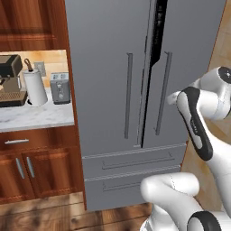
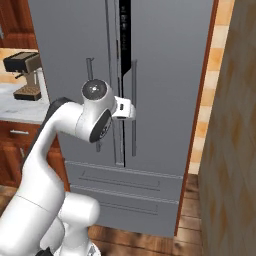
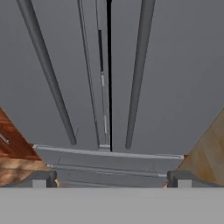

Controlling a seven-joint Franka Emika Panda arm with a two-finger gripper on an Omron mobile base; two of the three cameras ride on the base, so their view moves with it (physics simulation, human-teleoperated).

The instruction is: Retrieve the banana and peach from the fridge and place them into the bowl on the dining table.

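Observation:
The tall grey fridge (image 1: 108, 90) stands straight ahead, and both its doors are shut, with a narrow dark strip at the seam. In the hand view its two long bar handles, left (image 3: 48, 74) and right (image 3: 138, 74), run either side of that strip. My gripper (image 3: 111, 180) is open, its fingertips wide apart with nothing between them, and it faces the seam between the doors from close by. The white hand (image 2: 125, 109) hovers just in front of the handles. The banana, the peach, the bowl and the dining table are out of view.
Left of the fridge a marble wall counter (image 1: 36, 119) carries a coffee machine (image 1: 11, 81), a paper towel roll (image 1: 35, 86) and a toaster (image 1: 60, 88), over brown cabinets (image 1: 27, 171). Two fridge drawers (image 1: 135, 162) sit below the doors. A tan wall (image 2: 235, 150) closes the right side.

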